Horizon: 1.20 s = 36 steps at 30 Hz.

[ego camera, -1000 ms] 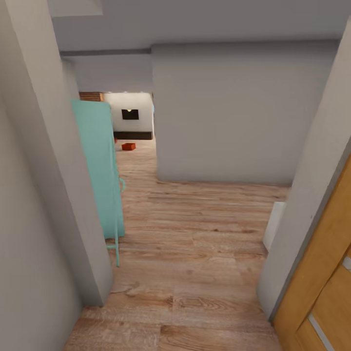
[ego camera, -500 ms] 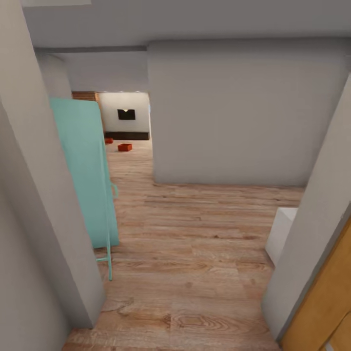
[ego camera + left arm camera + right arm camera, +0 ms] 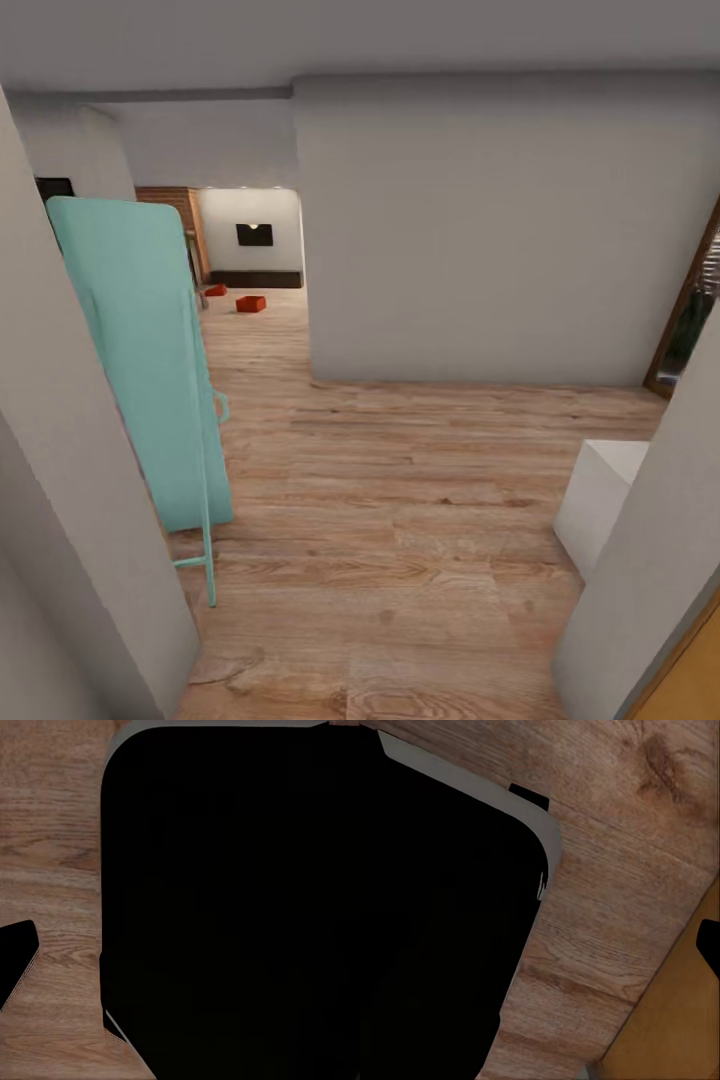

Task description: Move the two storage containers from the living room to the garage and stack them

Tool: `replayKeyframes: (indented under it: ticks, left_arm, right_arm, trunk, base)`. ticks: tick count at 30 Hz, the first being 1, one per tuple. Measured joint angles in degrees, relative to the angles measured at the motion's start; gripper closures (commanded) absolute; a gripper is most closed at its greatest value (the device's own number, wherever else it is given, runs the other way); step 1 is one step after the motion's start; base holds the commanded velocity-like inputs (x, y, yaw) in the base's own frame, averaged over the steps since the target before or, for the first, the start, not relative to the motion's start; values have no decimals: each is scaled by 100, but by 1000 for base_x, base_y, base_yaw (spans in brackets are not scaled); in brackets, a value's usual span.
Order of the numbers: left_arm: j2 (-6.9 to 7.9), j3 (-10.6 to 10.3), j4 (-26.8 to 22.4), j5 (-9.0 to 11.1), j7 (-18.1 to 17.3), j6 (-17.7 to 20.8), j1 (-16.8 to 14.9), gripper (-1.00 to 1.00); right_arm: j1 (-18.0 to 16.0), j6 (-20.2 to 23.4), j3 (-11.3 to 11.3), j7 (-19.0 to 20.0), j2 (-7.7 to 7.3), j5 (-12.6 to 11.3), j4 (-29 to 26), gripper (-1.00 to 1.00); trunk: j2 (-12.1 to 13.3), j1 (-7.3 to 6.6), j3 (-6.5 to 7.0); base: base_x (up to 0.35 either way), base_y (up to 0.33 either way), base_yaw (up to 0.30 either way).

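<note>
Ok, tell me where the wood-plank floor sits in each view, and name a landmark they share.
Head view: wood-plank floor fills the lower half, running to the far room.
Left wrist view: beside the black body, one side strip.
Right wrist view: diagonal band beside the black body.
Shared landmark: the plank grain itself.

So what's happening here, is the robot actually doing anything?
Nothing is being handled at this moment. The robot is in a hallway with a wood-plank floor, looking past a leaning turquoise panel toward the living room. Two orange-red storage containers sit far off on that room's floor, below a black wall TV. They are untouched.
</note>
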Motion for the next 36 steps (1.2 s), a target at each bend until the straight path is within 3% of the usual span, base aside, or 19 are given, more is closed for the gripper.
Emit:
replayKeyframes:
  ticks: [36]
  left_arm:
    - [8, 0, 0, 0, 0, 2, 0, -100]
  right_arm:
    - [1, 0, -5, 0, -3, 0, -1, -100]
  trunk:
    - [0, 0, 0]
  base:
    - [322, 0, 0]
